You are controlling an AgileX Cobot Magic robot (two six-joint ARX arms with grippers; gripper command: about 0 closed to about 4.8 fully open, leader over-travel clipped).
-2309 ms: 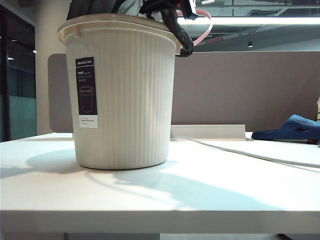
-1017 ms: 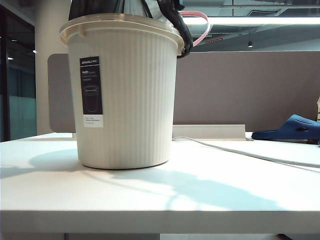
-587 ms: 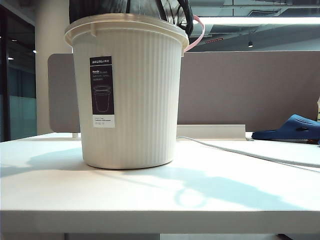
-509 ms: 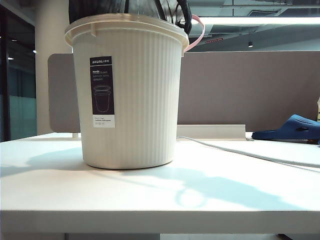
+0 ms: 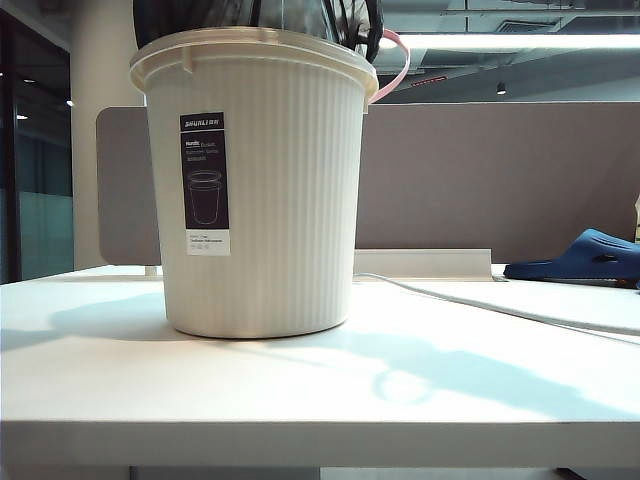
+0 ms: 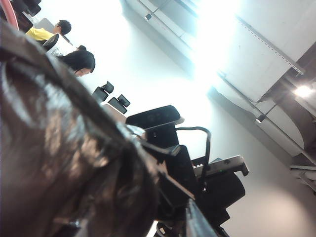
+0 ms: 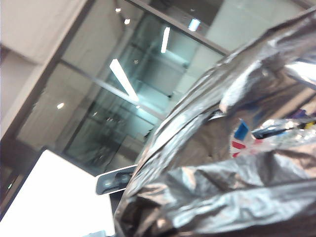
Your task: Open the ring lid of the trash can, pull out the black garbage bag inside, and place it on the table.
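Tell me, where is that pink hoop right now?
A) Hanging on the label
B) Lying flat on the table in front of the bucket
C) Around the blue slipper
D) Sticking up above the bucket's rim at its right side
D: in the exterior view the ring lid arcs up past the right edge of the trash can, clear of the table.
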